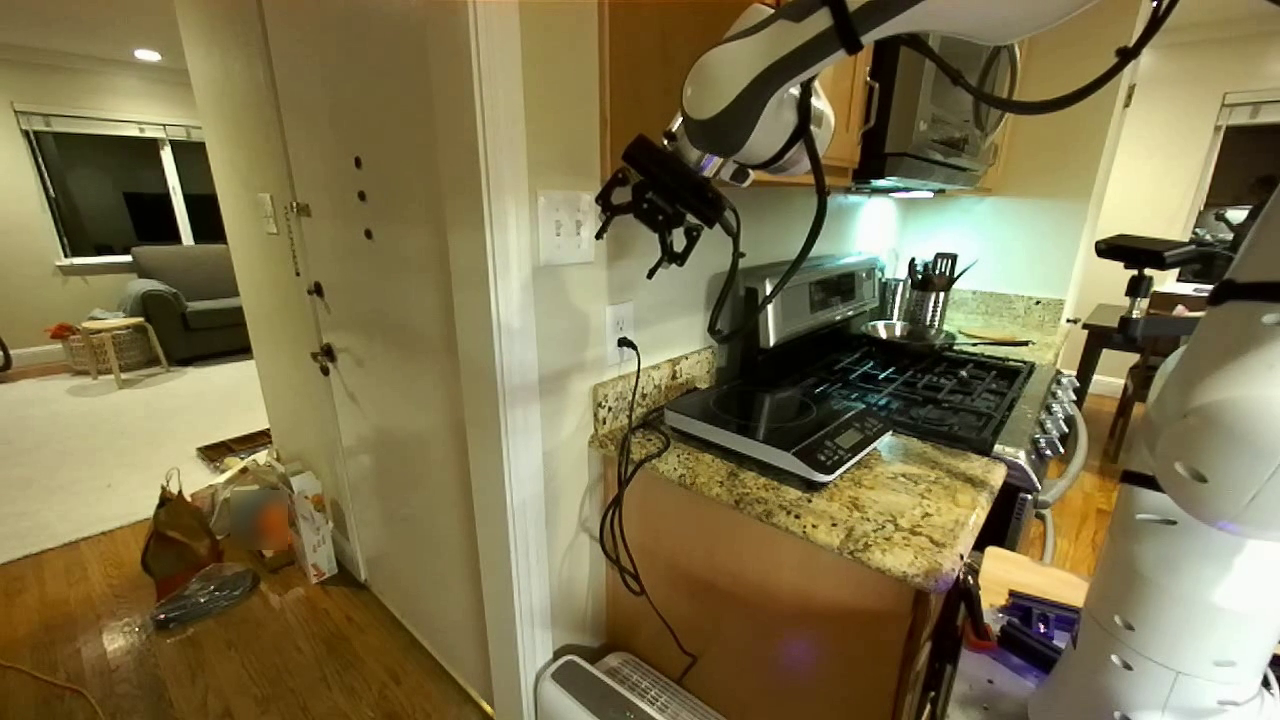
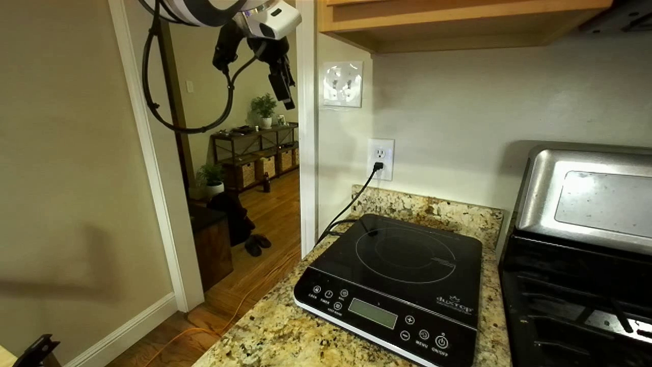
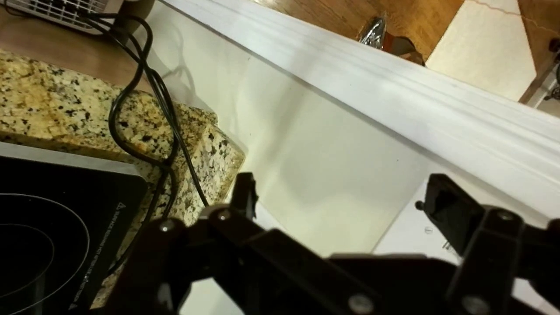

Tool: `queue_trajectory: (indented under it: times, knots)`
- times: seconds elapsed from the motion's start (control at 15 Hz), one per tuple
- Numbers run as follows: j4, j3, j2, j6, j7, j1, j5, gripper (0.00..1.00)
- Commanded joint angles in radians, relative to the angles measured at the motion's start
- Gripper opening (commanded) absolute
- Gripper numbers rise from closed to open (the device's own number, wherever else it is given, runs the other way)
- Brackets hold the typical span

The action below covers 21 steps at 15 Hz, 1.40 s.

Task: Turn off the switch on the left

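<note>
The switch is a white, nearly square plate on the wall with two toggles; it shows in both exterior views. The toggle positions are too small to tell. In the wrist view, part of the white plate shows behind the finger at the right. My gripper is open and empty, tilted downward in front of the wall. One fingertip appears beside the plate's right edge in that exterior view; I see no clear contact. The gripper's two fingers are spread wide in the wrist view.
A white outlet plate with a black cord sits lower right of the switch. A black induction cooktop stands on the granite counter below. A wooden cabinet hangs right of the switch. A white door frame runs along the left.
</note>
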Motion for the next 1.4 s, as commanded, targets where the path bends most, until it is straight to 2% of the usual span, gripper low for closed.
queue_trajectory:
  times: [0.0,0.27,0.53,0.93,1.33]
  knots:
    - [0.016,0.023,0.047,0.123,0.163,-0.044,-0.070,1.00]
    - [0.058,0.032,0.115,0.209,0.356,-0.102,-0.198,1.00]
    - [0.121,0.023,0.179,0.193,0.535,-0.121,-0.295,1.00]
    - [0.213,0.044,0.261,0.220,0.539,-0.088,-0.188,1.00]
    - [0.274,0.063,0.303,0.237,0.539,-0.081,-0.185,1.00]
